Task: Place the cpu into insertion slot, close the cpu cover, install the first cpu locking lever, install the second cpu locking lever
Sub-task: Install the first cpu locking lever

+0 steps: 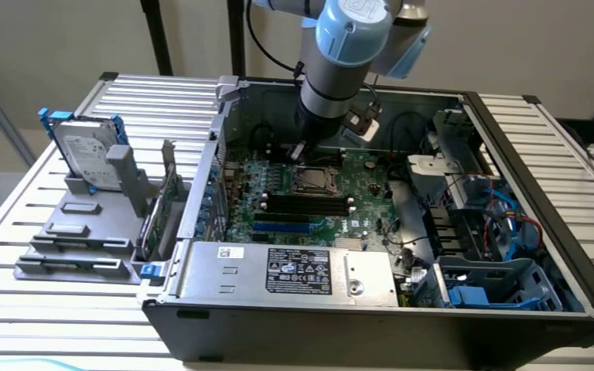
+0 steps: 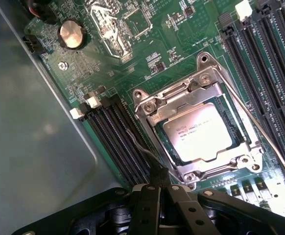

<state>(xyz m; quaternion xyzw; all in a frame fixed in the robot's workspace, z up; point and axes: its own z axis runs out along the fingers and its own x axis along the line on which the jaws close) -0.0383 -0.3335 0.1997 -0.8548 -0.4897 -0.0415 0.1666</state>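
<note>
The silvery cpu [image 2: 199,133] lies flat in the insertion slot [image 2: 252,164] on the green motherboard. The cpu cover [image 2: 169,100] is folded down around the chip's edges. One thin wire locking lever [image 2: 140,144] stands up from the board beside the socket, and its dark end meets the tips of my gripper [image 2: 158,188], whose black fingers are pressed together. A second wire lever [image 2: 260,137] runs along the socket's opposite side. In the exterior view my gripper [image 1: 299,152] hangs just above the socket [image 1: 312,179] inside the open computer case.
Long black memory slots [image 2: 118,142] flank the socket on both sides, with more [image 2: 274,54] across from them. A coin battery [image 2: 72,34] sits near the grey case wall [image 2: 30,147]. A power supply [image 1: 291,269], a blue drive cage [image 1: 493,282] and a hard drive [image 1: 86,151] surround the board.
</note>
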